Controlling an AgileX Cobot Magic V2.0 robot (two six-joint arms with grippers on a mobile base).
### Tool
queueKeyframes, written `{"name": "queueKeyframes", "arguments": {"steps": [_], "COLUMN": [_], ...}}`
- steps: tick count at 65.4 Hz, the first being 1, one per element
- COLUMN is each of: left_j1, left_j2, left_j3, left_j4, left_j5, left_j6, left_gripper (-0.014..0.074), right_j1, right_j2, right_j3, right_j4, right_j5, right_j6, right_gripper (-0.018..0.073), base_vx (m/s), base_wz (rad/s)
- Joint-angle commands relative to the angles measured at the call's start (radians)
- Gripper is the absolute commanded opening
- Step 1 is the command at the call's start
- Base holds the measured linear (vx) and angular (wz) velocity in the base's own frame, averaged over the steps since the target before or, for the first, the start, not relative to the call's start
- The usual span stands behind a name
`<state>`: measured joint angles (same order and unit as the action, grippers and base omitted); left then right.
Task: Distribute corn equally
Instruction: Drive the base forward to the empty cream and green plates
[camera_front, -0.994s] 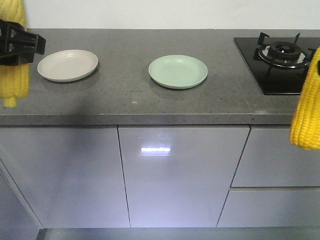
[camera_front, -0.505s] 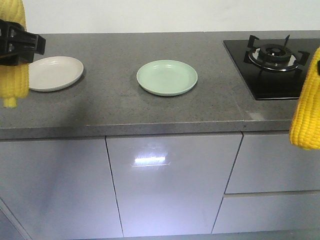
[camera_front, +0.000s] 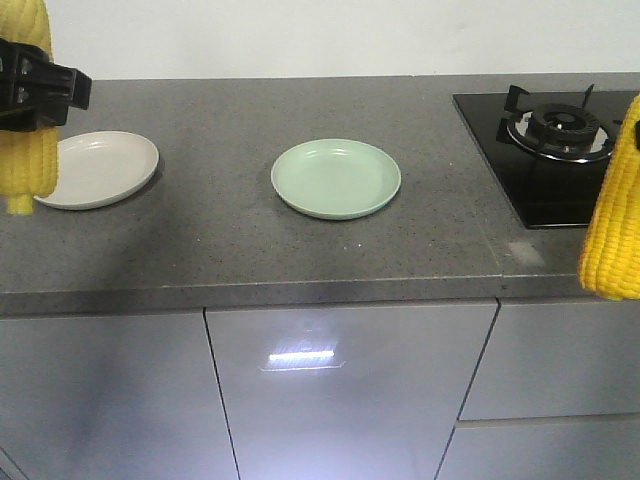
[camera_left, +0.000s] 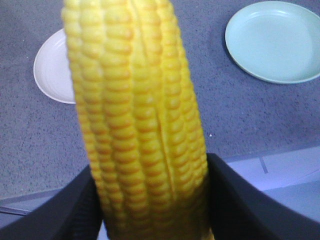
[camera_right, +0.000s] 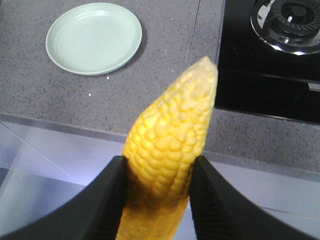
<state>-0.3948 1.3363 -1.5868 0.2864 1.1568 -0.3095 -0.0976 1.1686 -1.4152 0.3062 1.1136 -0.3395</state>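
Front view: the black left tool (camera_front: 30, 85) is pinched around the left corn cob (camera_front: 28, 165), a bright yellow husked cob hanging upright at the left edge of the picture. Its kernels run in straight rows and its lower end narrows to a stub. It overlaps the round off-white plate (camera_front: 95, 170) lying far left on the grey speckled stone desk (camera_front: 220, 250). The right corn cob (camera_front: 612, 225), equally yellow, hangs at the right edge with its blunt end down, overlapping the black glass gas hob (camera_front: 490, 160). A round pale green plate (camera_front: 335, 178) lies mid-desk, well apart from the off-white plate. Glossy grey cabinet doors (camera_front: 340, 400) stand below the desk.

Left wrist view: the left corn cob fills the middle, thick, with tight even kernel rows and one deeper seam running down its length. Two black fingers (camera_left: 75, 210) clamp its lower part from either side. Behind it the off-white plate shows on the left and the green plate at far right.

Right wrist view: the right tool (camera_right: 159, 167) is pressed onto both sides of the right corn cob, which tapers to a pale point, its kernels smaller and less regular toward the tip. It hangs over the desk's near edge, with the green plate far left and the hob's burner (camera_right: 295, 20) far right.
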Motion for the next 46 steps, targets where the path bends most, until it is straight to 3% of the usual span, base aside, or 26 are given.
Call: {"name": "queueKeyframes", "arguments": {"steps": [1, 46], "left_j1": [0.0, 0.0], "left_j2": [-0.028, -0.028], "left_j3": [-0.022, -0.022], "left_j4": [0.016, 0.016], "left_j5": [-0.06, -0.06], "left_j6": [-0.007, -0.007], "left_gripper": [0.0004, 0.0004], "right_j1": [-0.007, -0.007], "right_j2": [-0.019, -0.019], "right_j3": [-0.022, -0.022], "right_j4": [0.019, 0.019], "right_j5": [-0.057, -0.057], "right_j6": [-0.002, -0.002], "right_gripper": [0.0193, 0.0193], "base_vx": [0.15, 0.17], "base_wz": [0.03, 0.09]}}
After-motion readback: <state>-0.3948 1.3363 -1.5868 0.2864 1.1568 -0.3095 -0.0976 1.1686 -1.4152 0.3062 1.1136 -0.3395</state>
